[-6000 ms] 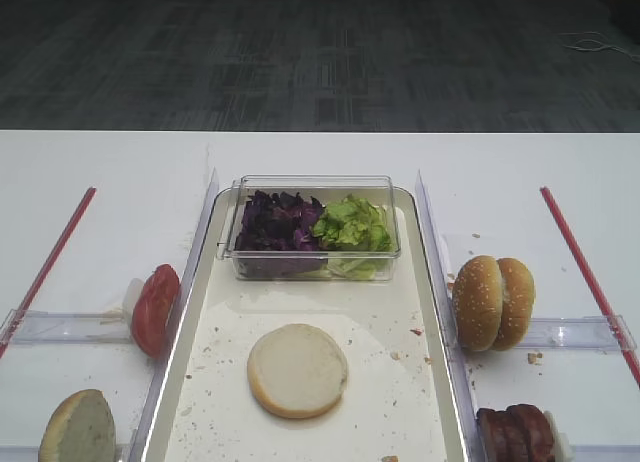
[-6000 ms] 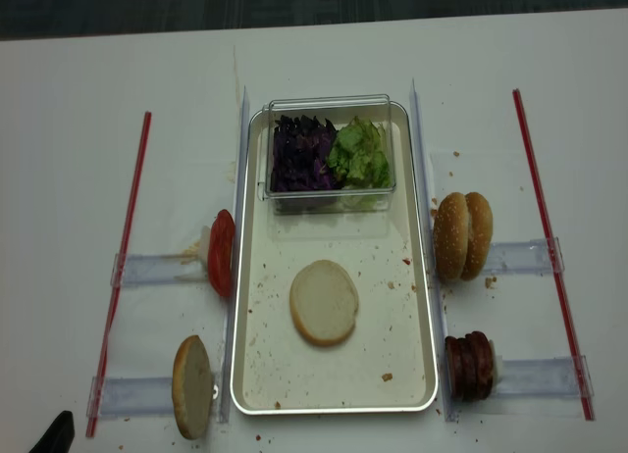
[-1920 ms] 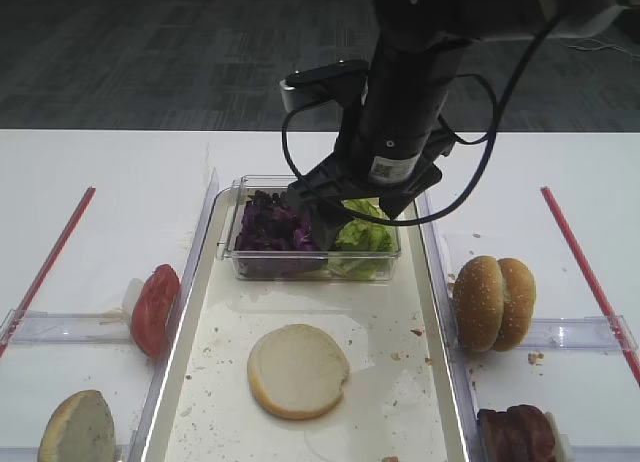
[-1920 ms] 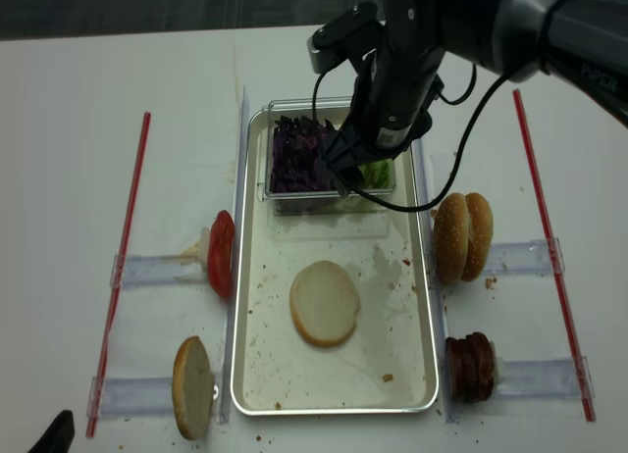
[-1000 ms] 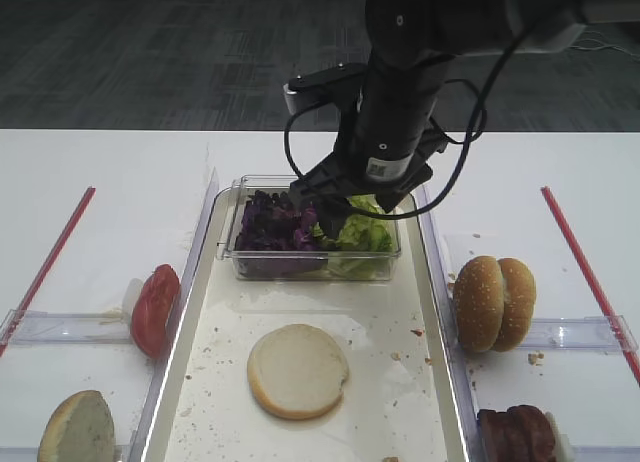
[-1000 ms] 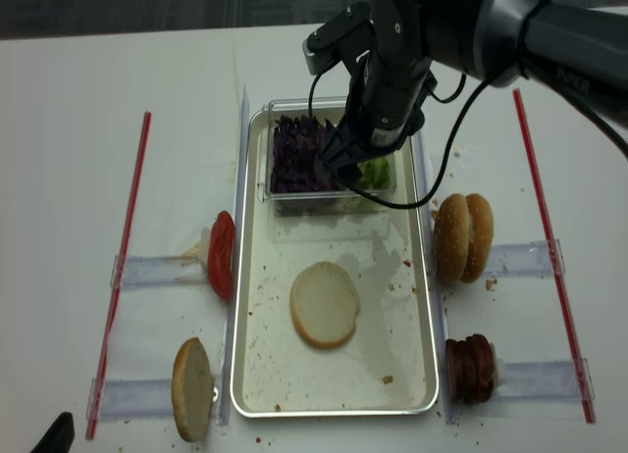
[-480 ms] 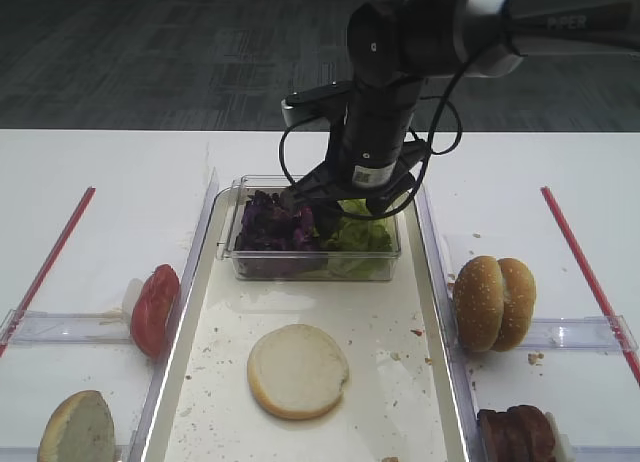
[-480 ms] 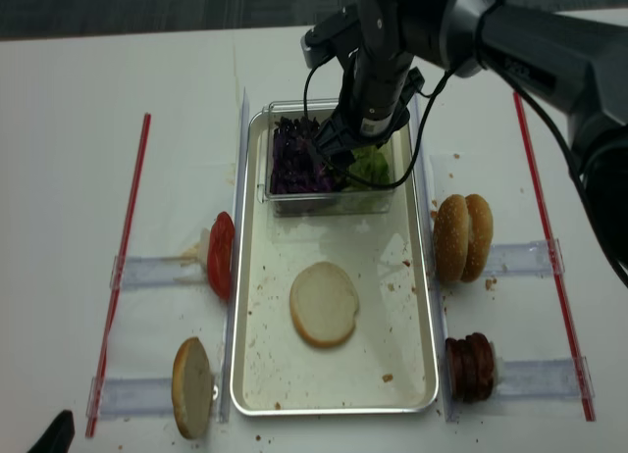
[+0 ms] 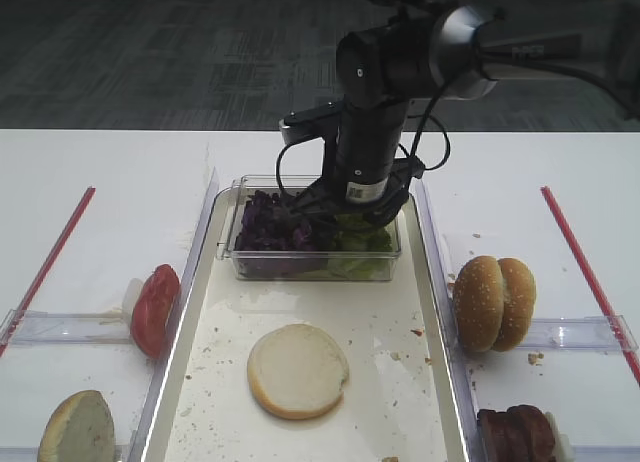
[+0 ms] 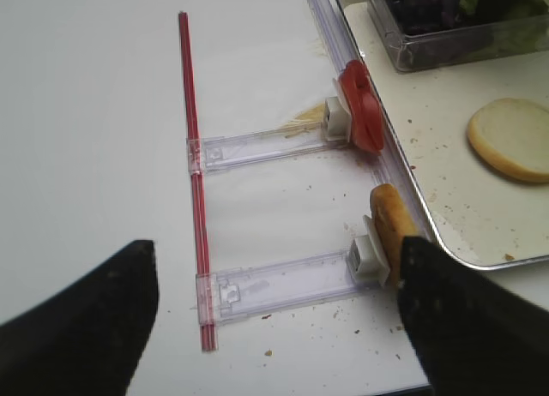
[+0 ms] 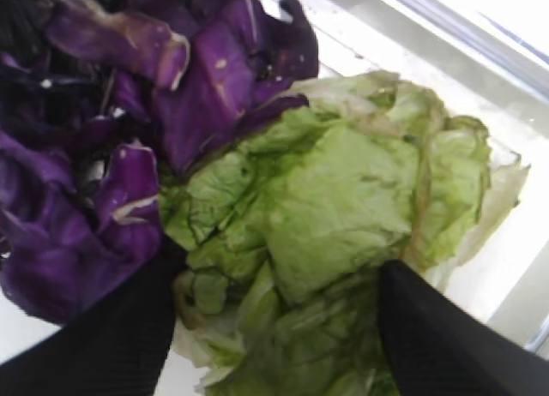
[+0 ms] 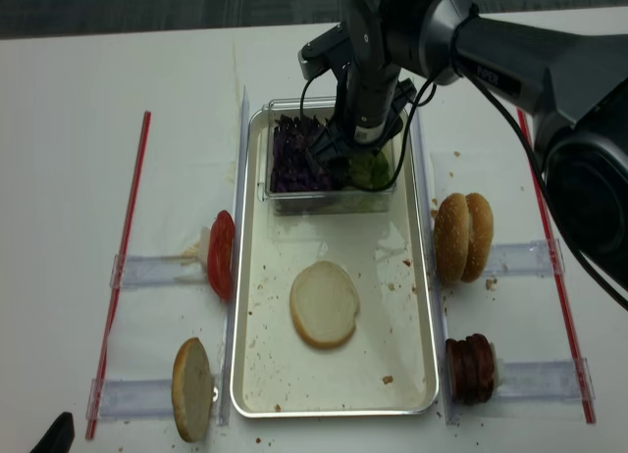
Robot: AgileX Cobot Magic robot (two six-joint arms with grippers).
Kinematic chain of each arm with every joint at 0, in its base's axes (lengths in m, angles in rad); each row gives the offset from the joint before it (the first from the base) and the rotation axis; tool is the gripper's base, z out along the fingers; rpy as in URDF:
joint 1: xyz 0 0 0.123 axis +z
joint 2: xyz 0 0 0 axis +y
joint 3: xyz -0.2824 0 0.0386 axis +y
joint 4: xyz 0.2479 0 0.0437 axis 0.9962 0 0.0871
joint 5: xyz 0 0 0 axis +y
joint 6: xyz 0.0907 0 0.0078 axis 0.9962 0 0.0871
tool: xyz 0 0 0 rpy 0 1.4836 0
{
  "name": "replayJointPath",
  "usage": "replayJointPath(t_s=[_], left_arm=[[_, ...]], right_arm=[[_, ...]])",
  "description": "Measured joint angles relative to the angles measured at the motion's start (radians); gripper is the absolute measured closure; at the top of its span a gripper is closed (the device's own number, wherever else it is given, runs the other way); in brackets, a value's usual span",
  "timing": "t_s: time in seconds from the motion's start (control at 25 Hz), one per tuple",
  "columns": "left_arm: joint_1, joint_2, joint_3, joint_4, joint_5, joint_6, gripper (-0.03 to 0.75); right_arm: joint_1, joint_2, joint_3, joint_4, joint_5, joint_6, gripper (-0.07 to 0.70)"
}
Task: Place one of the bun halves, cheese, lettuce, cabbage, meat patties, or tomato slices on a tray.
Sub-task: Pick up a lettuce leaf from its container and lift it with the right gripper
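Since a second ago my right hand (image 11: 274, 327) has dropped into the tub (image 9: 312, 264) at the tray's (image 9: 432, 312) far end, fingers (image 11: 94, 336) spread around the lettuce (image 11: 326, 207), not clenched. Cabbage (image 11: 94, 147) touches it on the left, so purple shreds may come along, or thin leaves slip out.

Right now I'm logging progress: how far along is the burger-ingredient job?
Done: one bun half lies cut face up on the tray. In hand: the right gripper, open, straddles the lettuce in the clear tub, not yet gripping. Left: closing, lifting, placing it on the tray.
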State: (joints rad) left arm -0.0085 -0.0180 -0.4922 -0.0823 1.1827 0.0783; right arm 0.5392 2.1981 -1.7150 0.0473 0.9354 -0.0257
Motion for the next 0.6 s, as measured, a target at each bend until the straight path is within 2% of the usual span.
replayJointPath(t_s=[0.28,0.6], left_arm=[[0.000,0.000,0.000,0.000,0.000,0.000,0.153],[0.000,0.000,0.000,0.000,0.000,0.000,0.153]], right_arm=[[0.000,0.011,-0.001,-0.006,0.002,0.011,0.177],[0.000,0.011,-0.001,-0.006,0.016,0.013,0.225]])
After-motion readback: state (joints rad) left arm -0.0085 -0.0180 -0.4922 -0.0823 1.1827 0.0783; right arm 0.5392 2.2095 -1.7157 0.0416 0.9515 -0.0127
